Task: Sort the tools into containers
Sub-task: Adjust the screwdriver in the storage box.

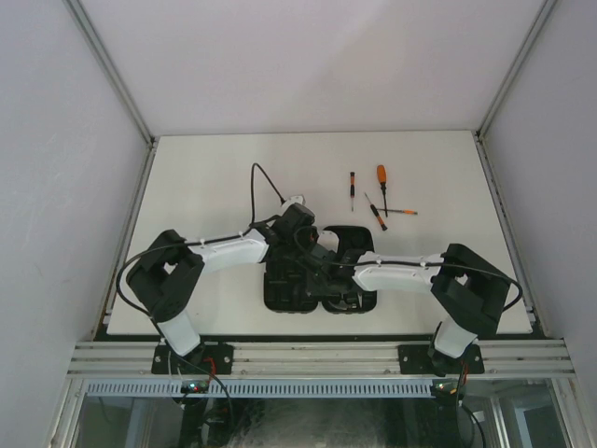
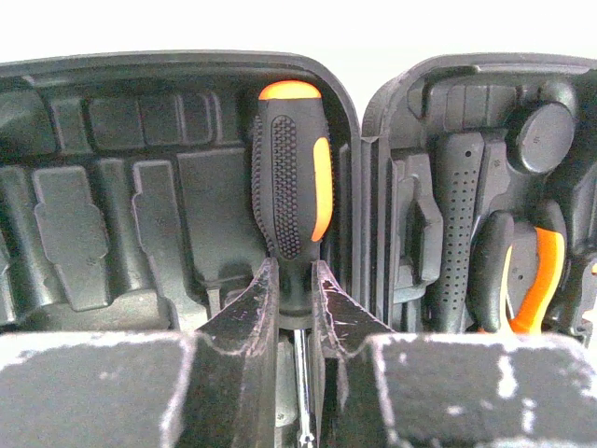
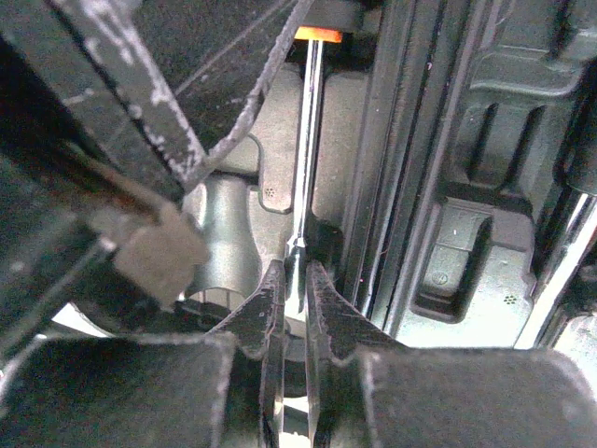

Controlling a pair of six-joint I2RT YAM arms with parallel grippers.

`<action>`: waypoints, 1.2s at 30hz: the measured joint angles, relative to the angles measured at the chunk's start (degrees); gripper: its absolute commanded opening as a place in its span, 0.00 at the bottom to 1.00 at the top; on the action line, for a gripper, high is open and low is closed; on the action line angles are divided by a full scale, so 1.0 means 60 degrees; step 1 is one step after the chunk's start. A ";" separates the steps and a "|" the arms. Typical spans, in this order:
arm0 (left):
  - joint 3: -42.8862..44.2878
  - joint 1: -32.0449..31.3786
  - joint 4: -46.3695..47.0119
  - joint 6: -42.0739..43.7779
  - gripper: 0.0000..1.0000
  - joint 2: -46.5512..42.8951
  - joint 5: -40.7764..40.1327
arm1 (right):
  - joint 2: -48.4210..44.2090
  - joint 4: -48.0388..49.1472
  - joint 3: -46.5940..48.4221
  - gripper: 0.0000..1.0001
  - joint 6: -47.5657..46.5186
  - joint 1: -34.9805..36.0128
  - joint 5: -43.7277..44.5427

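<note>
the left gripper [image 2: 294, 273] is clamped on the neck of the screwdriver [image 2: 289, 168], which lies in the left half of the open case [image 2: 112, 224], beside the hinge. its long axis runs straight away from that wrist, handle cap far, shaft near. the right gripper [image 3: 294, 269] is closed on the shaft's tip.

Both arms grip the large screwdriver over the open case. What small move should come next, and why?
Probably lower the screwdriver a little to press it into its slot. The left tool is shut on the handle's neck, the right tool on the shaft, and it lies along a moulded recess of the case beside the hinge. Whether it is seated already, I cannot tell.
</note>
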 measured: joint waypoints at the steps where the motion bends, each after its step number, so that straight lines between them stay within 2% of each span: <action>1: -0.0022 0.0004 0.0040 0.0000 0.00 -0.0011 0.0000 | 0.0018 0.0018 0.0004 0.00 0.0040 0.0036 0.0066; 9: -0.0200 0.0029 0.0299 0.0004 0.00 -0.0066 -0.0018 | 0.0120 0.0084 0.0055 0.00 0.0499 0.0448 0.0885; 16: -0.0630 0.0029 0.0798 -0.0018 0.00 -0.0335 -0.0033 | -0.0175 0.0448 -0.0277 0.00 0.0463 0.0492 0.0984; 29: -0.2320 -0.0109 0.1191 -0.0849 0.00 -0.1814 0.0302 | -0.1308 -0.0135 -0.0841 0.00 -0.0576 0.0408 -0.0055; 36: -0.2765 -0.0335 0.1013 -0.1264 0.01 -0.2408 0.0313 | -0.1679 -0.0306 -0.1096 0.01 -0.1126 0.0415 -0.0484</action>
